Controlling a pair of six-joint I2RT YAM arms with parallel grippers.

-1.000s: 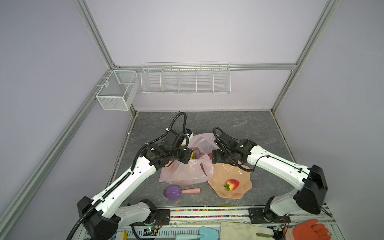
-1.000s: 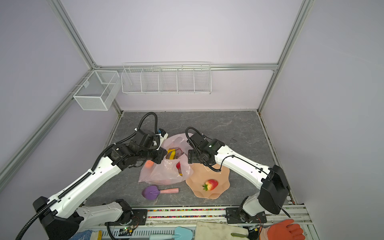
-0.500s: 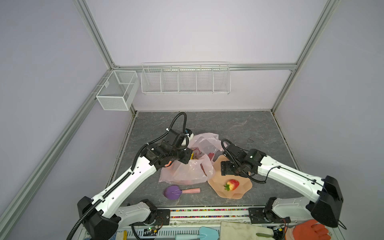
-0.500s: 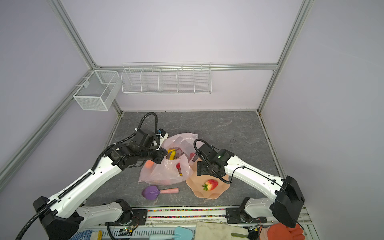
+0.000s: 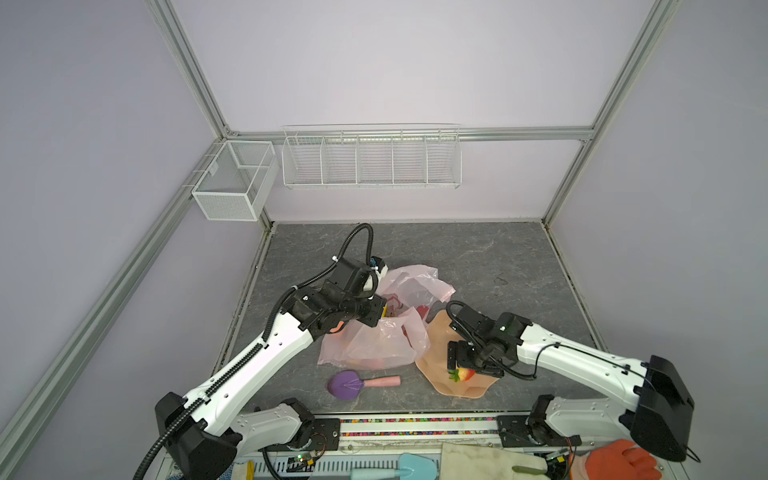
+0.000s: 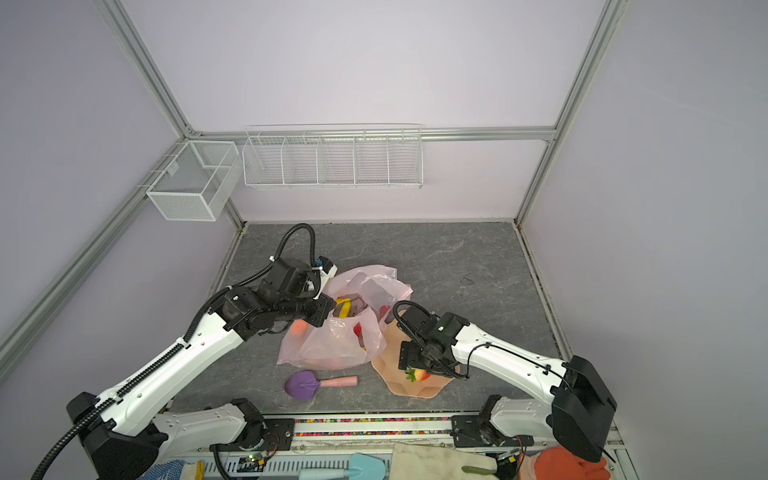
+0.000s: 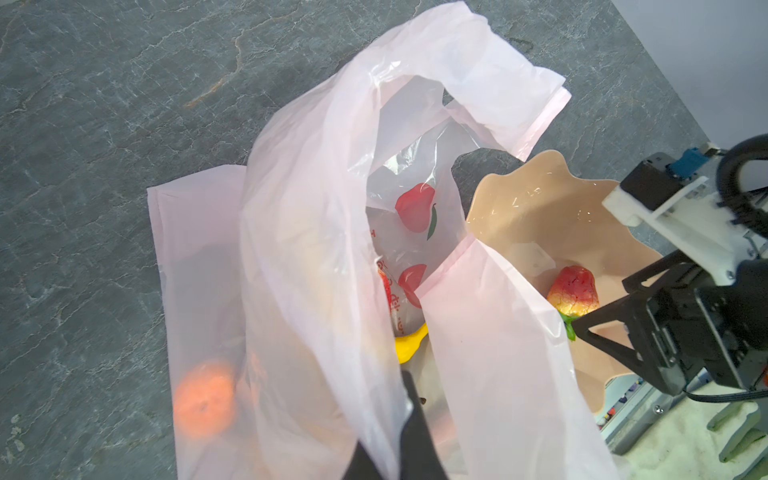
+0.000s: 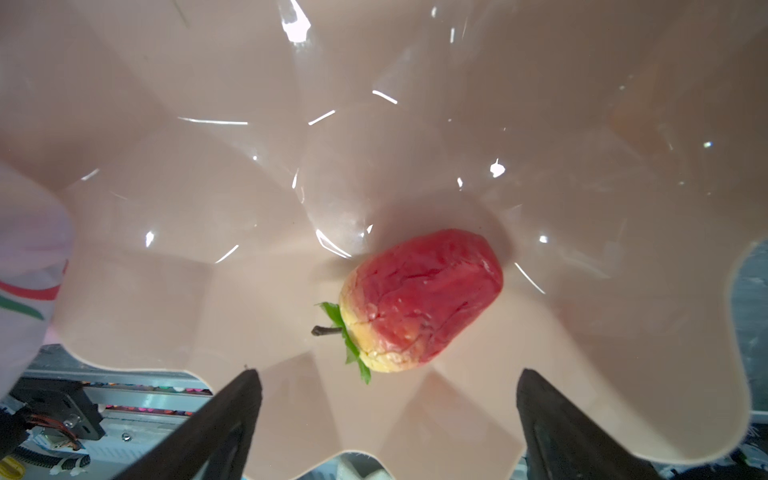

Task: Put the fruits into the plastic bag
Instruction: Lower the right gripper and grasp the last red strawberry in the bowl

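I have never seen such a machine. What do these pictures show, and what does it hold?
It is a robot with two white arms, each ending in a two-finger hand. Two pictures look down on the whole table; two come from cameras at the wrists. On the grey table lie a pink plastic bag, a peach bowl and a purple scoop. The left hand pinches the bag's edge; an orange and a banana are inside. The right hand is open above the strawberry in the bowl and holds nothing.

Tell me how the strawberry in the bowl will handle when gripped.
The strawberry lies on its side on the glossy bowl, so it may skid or roll if nudged. Its tapered body could squirt from a pinch. Small, so probably light.
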